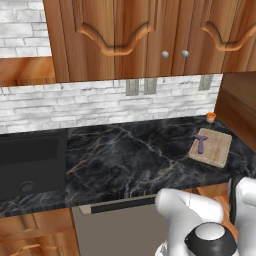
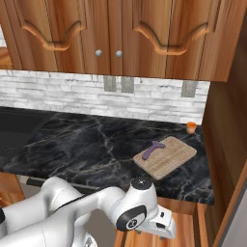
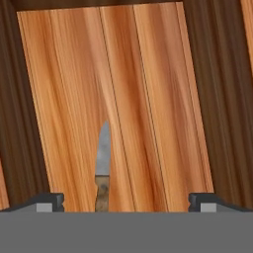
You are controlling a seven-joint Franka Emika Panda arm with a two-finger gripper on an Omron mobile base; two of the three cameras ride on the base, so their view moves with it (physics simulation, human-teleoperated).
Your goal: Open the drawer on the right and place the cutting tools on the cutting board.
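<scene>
Knife (image 3: 102,168) lies on the open drawer's (image 3: 148,99) orange-wood floor, blade pointing away, between my wide-spread fingertips (image 3: 49,201), nearer the left one, its length crossing their closing line, nothing held

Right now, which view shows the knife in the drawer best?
The hand view: the knife lies on the drawer's orange wood, between the open hand's tips. In both base views the arm and counter edge hide it.
</scene>
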